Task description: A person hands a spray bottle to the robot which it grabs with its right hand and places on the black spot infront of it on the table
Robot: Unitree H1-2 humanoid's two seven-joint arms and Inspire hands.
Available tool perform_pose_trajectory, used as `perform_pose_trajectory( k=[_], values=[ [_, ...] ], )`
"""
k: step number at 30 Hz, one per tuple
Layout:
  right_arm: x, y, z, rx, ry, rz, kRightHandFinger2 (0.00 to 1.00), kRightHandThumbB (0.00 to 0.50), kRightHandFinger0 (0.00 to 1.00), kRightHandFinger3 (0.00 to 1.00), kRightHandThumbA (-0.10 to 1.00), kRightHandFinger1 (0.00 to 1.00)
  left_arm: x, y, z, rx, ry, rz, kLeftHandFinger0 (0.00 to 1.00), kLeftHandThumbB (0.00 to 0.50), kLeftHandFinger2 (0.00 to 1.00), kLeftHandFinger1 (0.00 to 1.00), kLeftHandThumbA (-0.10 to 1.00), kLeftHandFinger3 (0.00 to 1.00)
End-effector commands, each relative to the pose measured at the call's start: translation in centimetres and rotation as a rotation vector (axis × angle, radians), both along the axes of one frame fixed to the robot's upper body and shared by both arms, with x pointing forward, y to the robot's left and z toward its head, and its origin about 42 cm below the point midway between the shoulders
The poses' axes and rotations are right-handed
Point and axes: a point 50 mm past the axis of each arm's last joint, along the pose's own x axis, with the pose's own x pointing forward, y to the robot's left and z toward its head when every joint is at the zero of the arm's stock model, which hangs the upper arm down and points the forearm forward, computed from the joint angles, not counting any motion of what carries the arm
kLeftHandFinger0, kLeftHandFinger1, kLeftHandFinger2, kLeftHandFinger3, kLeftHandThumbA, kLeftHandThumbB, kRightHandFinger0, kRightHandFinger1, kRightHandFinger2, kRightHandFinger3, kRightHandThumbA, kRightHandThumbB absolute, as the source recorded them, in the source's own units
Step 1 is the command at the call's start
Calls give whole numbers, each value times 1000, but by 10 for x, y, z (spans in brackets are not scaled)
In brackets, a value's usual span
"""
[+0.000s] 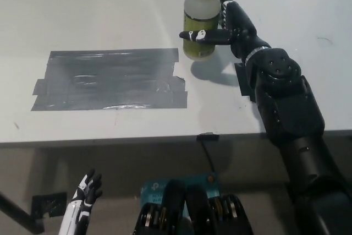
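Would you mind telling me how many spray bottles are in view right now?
1. The spray bottle is held above the table beyond the black spot's far left corner, with the right hand around it.

The black right hand (pixel 223 26) was wrapped around the spray bottle (pixel 201 17), which was held upright above the white tabletop (pixel 99 9) just beyond the far left corner of the black taped patch (pixel 110 78). The white left hand (pixel 82 199) hung below the tabletop edge, fingers apart.
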Motion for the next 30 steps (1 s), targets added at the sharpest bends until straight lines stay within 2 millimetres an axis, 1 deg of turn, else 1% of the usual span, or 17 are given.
perform_pose_trajectory(
  k=[1, 5, 8, 12, 15, 16, 17, 18, 19, 20, 21, 22, 24, 25, 26, 27, 30],
  values=[
    [6, 12, 43, 37, -112, 48, 1000, 465, 1000, 1000, 1000, 1000, 1, -1, 10, 20, -34, -16, 1000, 50, 1000, 1000, 905, 1000],
    [6, 15, 42, 44, -99, 39, 1000, 500, 1000, 1000, 1000, 1000, 1, -2, 11, 13, -36, -19, 1000, 51, 1000, 1000, 897, 1000],
    [8, 18, 44, 80, -84, 39, 1000, 500, 1000, 1000, 1000, 1000, 2, -1, 11, 19, -34, -19, 1000, 60, 1000, 1000, 907, 1000],
    [9, 22, 52, 73, -111, 40, 1000, 500, 1000, 1000, 1000, 1000, 3, -1, 12, 23, -33, -21, 1000, 50, 1000, 1000, 902, 1000],
    [8, 27, 57, 15, -138, 54, 1000, 493, 1000, 1000, 1000, 1000, 3, 0, 12, 19, -32, -24, 1000, 47, 1000, 1000, 897, 1000],
    [8, 29, 58, -6, -147, 37, 1000, 478, 1000, 1000, 1000, 1000, 3, 0, 12, 25, -36, -24, 1000, 41, 1000, 1000, 898, 1000],
    [10, 31, 58, -32, -155, -3, 1000, 420, 1000, 1000, 986, 1000, 3, 0, 13, 28, -38, -24, 1000, 38, 1000, 1000, 902, 1000],
    [11, 33, 58, -54, -133, -51, 1000, 399, 1000, 1000, 794, 996, 3, 0, 13, 26, -36, -24, 1000, 38, 1000, 1000, 902, 1000],
    [14, 33, 56, -53, -101, -89, 537, 133, 557, 681, 239, 439, 2, 0, 13, 26, -34, -23, 1000, 33, 1000, 1000, 901, 1000],
    [15, 34, 54, -71, -95, -118, 285, 299, 82, 347, 228, 148, 2, -1, 13, 27, -34, -22, 1000, 24, 1000, 1000, 898, 1000],
    [16, 34, 51, -104, -101, -145, 327, 303, 16, 363, 155, 105, 2, -1, 14, 28, -36, -19, 1000, 23, 1000, 1000, 897, 1000],
    [16, 33, 46, -99, -111, -155, 383, 285, 1, 296, 72, 112, 1, -1, 14, 30, -37, -23, 1000, 9, 1000, 1000, 899, 1000],
    [17, 31, 42, -69, -102, -150, 458, 276, 0, 348, 68, 169, 2, -1, 15, 30, -42, -24, 1000, 11, 1000, 1000, 903, 1000],
    [17, 29, 40, -66, -98, -148, 476, 287, 0, 399, 122, 193, 3, -1, 15, 26, -46, -25, 1000, 4, 1000, 1000, 903, 1000],
    [16, 27, 38, -64, -98, -147, 482, 287, 0, 405, 135, 195, 3, -1, 15, 23, -45, -25, 1000, 4, 1000, 1000, 904, 1000],
    [15, 26, 36, -87, -117, -150, 517, 267, 0, 460, 93, 223, 3, -1, 15, 25, -45, -25, 1000, 7, 1000, 1000, 915, 1000],
    [15, 22, 34, -118, -132, -157, 537, 256, 0, 385, 111, 236, 4, 0, 15, 30, -42, -23, 1000, 11, 1000, 1000, 938, 1000]
  ],
)
